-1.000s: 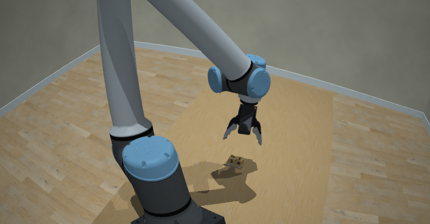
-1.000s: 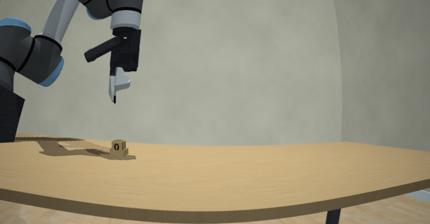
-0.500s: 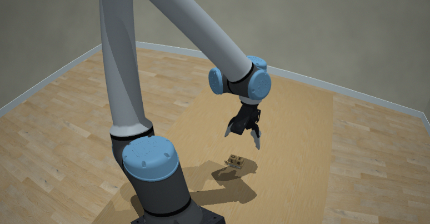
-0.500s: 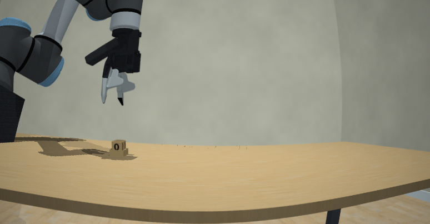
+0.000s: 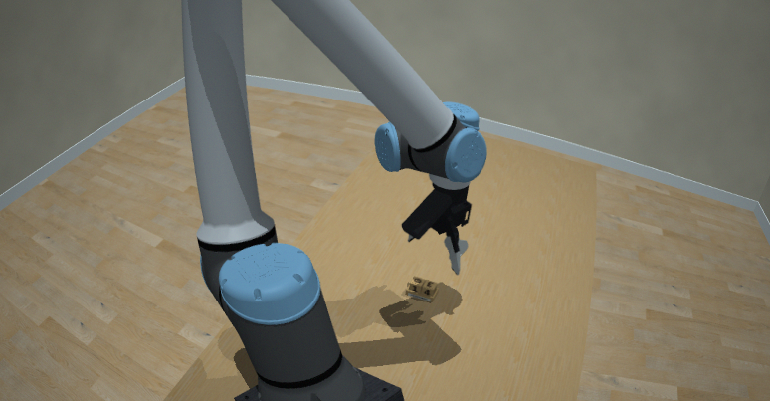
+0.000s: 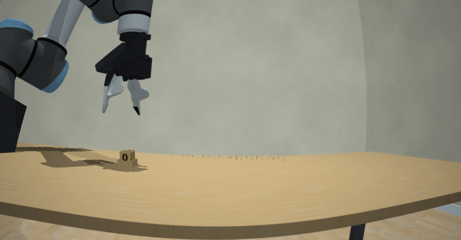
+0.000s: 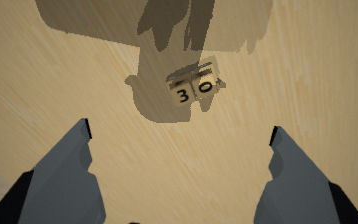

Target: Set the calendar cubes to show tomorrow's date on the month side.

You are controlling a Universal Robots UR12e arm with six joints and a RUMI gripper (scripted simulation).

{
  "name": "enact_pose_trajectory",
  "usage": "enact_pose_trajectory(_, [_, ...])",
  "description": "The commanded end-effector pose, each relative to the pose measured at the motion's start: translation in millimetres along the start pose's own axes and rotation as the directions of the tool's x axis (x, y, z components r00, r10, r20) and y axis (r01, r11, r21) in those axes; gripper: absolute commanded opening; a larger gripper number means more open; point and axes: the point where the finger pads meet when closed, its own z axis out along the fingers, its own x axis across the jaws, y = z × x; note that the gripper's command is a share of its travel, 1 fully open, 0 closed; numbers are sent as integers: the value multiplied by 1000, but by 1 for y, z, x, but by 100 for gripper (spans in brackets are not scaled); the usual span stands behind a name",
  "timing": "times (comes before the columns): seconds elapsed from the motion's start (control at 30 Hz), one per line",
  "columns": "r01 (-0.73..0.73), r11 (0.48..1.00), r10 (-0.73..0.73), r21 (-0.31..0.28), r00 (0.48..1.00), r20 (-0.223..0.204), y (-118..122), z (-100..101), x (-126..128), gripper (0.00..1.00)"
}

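Jaws wide apart, nothing between. From my wrist view, cubes (image 5: pixel 429 292) (image 6: pixel 125 156) (image 7: pixel 183 95) sit below, beyond the fingertips (image 5: pixel 434 255) (image 6: pixel 120 113), row slanted.

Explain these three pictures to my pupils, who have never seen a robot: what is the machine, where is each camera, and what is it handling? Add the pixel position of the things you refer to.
The machine is one jointed robot arm ending in a two-jaw gripper (image 5: pixel 434 256) (image 6: pixel 121 113) (image 7: pixel 181 123). One picture looks down from above and behind the arm's base; another looks across the wooden table (image 5: pixel 516 269) (image 6: pixel 258 190) (image 7: pixel 145 165) from its edge; the third looks down between the jaws. Below them sits a small number-cube calendar (image 5: pixel 422 289) (image 6: pixel 127 158) (image 7: pixel 193 90). The gripper is open, holding nothing.
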Motion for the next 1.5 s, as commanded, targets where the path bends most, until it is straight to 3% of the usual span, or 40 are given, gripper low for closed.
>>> enact_pose_trajectory(0.0, [-120, 993, 120, -2, 993, 6, -1, 3, 0, 100])
enact_pose_trajectory(0.37, [-386, 922, 386, -3, 922, 5, 2, 7, 2, 100])
enact_pose_trajectory(0.57, [-454, 891, 454, -3, 891, 5, 2, 9, 2, 100])
enact_pose_trajectory(1.0, [-706, 708, 706, -5, 708, 3, 6, 14, 3, 100])
enact_pose_trajectory(1.13, [-725, 689, 725, -5, 689, 3, 7, 14, 4, 100])
enact_pose_trajectory(1.47, [-849, 528, 849, -6, 528, 2, 10, 17, 3, 100])
